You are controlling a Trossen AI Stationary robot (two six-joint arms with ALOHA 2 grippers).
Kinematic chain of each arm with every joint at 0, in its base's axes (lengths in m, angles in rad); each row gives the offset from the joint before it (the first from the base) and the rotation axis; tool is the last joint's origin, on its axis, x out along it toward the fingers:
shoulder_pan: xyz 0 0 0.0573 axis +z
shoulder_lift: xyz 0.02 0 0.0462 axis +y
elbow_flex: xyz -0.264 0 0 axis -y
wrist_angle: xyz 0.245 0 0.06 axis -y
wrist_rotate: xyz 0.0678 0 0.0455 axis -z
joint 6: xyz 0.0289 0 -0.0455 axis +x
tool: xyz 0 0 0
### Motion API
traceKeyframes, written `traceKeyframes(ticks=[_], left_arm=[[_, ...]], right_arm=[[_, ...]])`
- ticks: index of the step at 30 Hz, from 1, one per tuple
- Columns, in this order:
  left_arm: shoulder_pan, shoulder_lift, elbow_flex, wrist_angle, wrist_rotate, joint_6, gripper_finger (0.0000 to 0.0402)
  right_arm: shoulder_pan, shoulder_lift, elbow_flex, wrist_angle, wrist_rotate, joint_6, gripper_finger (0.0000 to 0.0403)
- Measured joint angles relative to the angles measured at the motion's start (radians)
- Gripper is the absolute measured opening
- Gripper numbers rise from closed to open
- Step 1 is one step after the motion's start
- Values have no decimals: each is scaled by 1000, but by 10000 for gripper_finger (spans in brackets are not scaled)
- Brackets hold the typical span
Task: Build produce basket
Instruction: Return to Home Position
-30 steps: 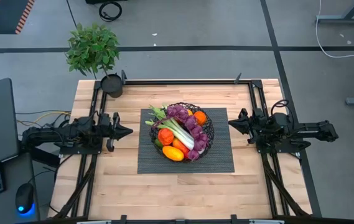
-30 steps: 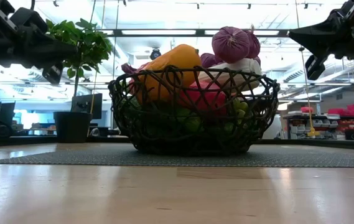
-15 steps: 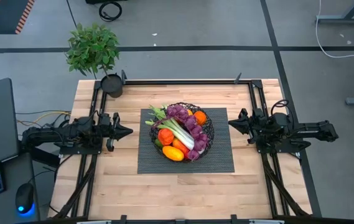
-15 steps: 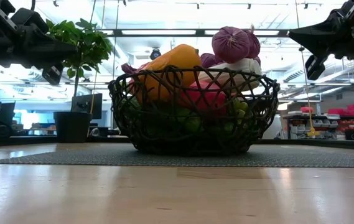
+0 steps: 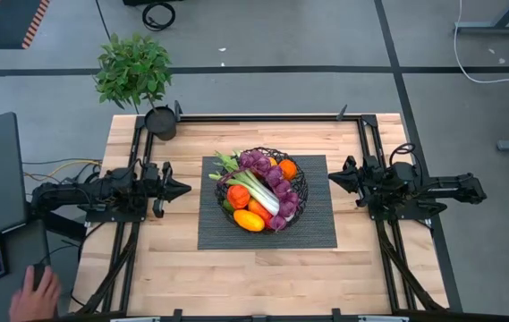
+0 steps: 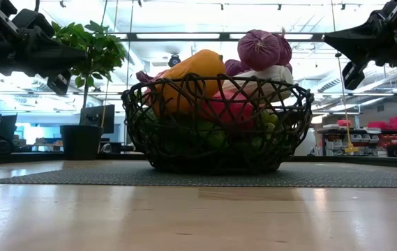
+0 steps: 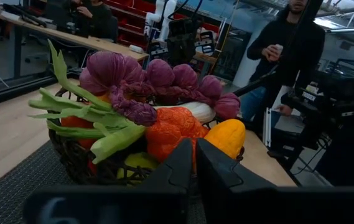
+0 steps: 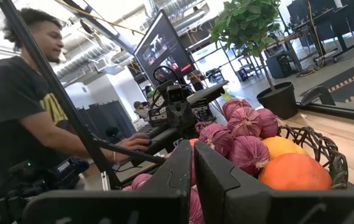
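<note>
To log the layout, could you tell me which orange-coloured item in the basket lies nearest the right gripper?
The round orange at the basket rim facing the right gripper; the other orange pieces lie farther across.

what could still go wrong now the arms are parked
1. The produce sits heaped above the basket rim; the purple garlic on top might roll off if the table gets jolted.
2. A person's hand lies off the table's corner on the left gripper side; a sudden arm move could strike it. The right gripper waits opposite.
</note>
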Motion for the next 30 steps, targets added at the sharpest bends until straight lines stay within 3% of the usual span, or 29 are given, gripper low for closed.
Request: traceKeyframes(ticks=[30], left_arm=[[0,0,0,0,0,0,18]], right_arm=[[0,0,0,0,0,0,22]])
